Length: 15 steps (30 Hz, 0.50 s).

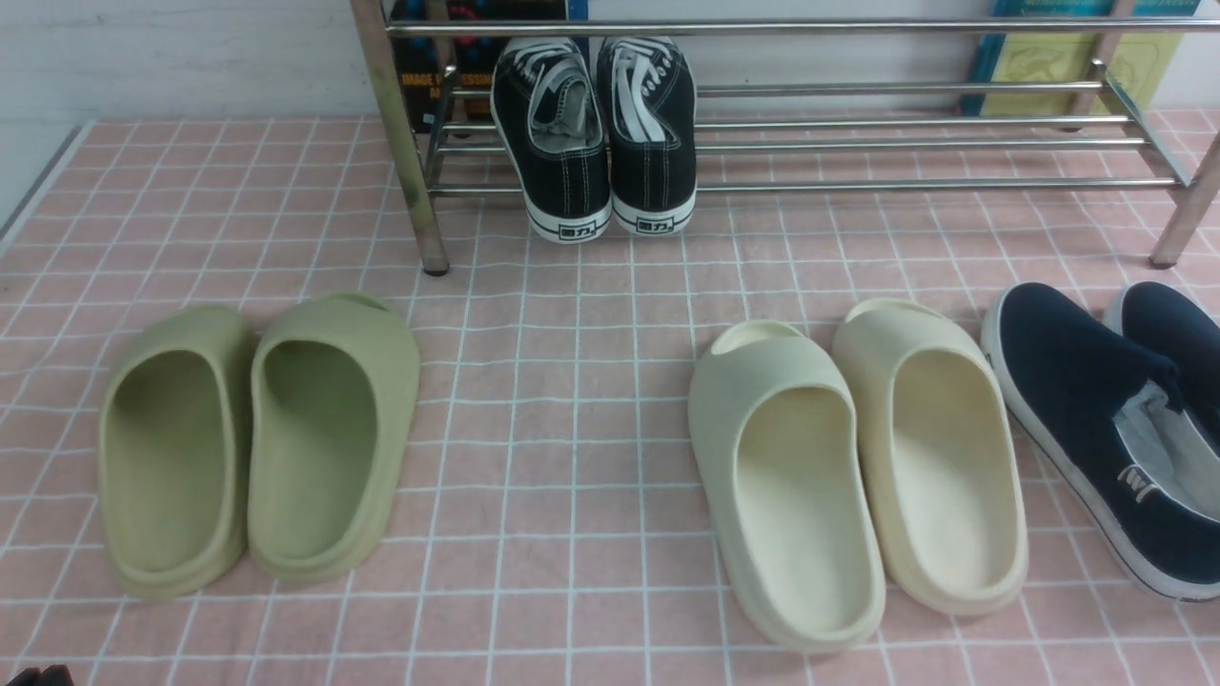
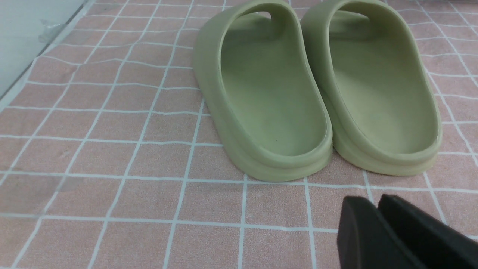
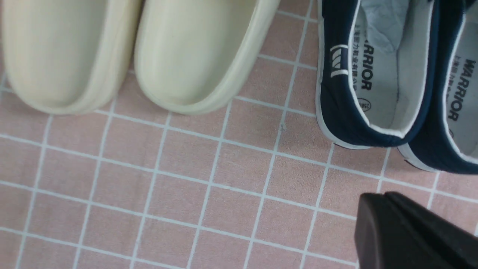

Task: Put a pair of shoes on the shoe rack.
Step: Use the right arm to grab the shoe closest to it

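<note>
Lying adjacent: two navy shoes (image 1: 1077,381); two cream slides (image 1: 782,476).

The counter (image 1: 572,400) has a pink cloth with white grid lines. On the shiny silver metal shoe rack (image 1: 905,144), black cloth sneakers (image 1: 562,181) have white laces. Before the rack: green foam slides (image 1: 315,448), cream foam slides (image 1: 791,476), and dark blue cloth slip-on shoes (image 1: 1067,381) with white soles.

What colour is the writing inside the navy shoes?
Black, inside the navy shoes, clearest in right wrist view.
</note>
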Tool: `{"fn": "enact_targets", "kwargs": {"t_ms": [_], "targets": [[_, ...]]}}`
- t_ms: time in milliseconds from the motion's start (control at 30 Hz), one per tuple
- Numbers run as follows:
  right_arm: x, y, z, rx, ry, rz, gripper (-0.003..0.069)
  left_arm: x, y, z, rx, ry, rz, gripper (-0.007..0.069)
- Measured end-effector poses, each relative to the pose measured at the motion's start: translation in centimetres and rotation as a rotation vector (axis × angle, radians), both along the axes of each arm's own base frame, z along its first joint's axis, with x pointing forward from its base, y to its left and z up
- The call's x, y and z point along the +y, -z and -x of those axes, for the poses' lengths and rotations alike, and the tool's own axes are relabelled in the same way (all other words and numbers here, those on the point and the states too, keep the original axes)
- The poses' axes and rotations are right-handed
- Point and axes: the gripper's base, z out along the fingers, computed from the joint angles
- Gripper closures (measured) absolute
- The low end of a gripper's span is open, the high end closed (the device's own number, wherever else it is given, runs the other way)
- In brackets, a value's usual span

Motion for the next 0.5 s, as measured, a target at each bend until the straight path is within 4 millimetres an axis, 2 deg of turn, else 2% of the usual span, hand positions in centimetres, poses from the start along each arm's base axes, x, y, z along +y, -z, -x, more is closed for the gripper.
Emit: {"fn": "enact_targets", "kwargs": {"t_ms": [33, 133, 233, 267, 333, 400, 500], "targets": [[0.3, 0.9, -1.3, 0.045, -0.015, 0.015, 0.0608, 0.0, 0.0, 0.0, 0.000, 0.000, 0.000, 0.0530], [0.5, 1.9, -2.7, 0.084, -0.030, 0.034, 0.0551, 0.0, 0.0, 0.0, 0.000, 0.000, 0.000, 0.0530], [0.8, 4.7, -5.4, 0.149, -0.042, 0.064, 0.0362, 0.0, 0.0, 0.0, 0.000, 0.000, 0.000, 0.0527], [0.7, 4.8, -5.6, 0.151, -0.043, 0.066, 0.0351, 0.0, 0.0, 0.0, 0.000, 0.000, 0.000, 0.0527], [0.7, 6.7, -7.1, 0.167, -0.044, 0.090, 0.0244, 0.0, 0.0, 0.0, 0.000, 0.000, 0.000, 0.0524], [0.6, 7.8, -8.0, 0.165, -0.039, 0.112, 0.0206, 0.0, 0.0, 0.0, 0.000, 0.000, 0.000, 0.0521], [0.3, 9.5, -9.3, 0.165, -0.031, 0.151, 0.0202, 0.0, 0.0, 0.0, 0.000, 0.000, 0.000, 0.0519]]}}
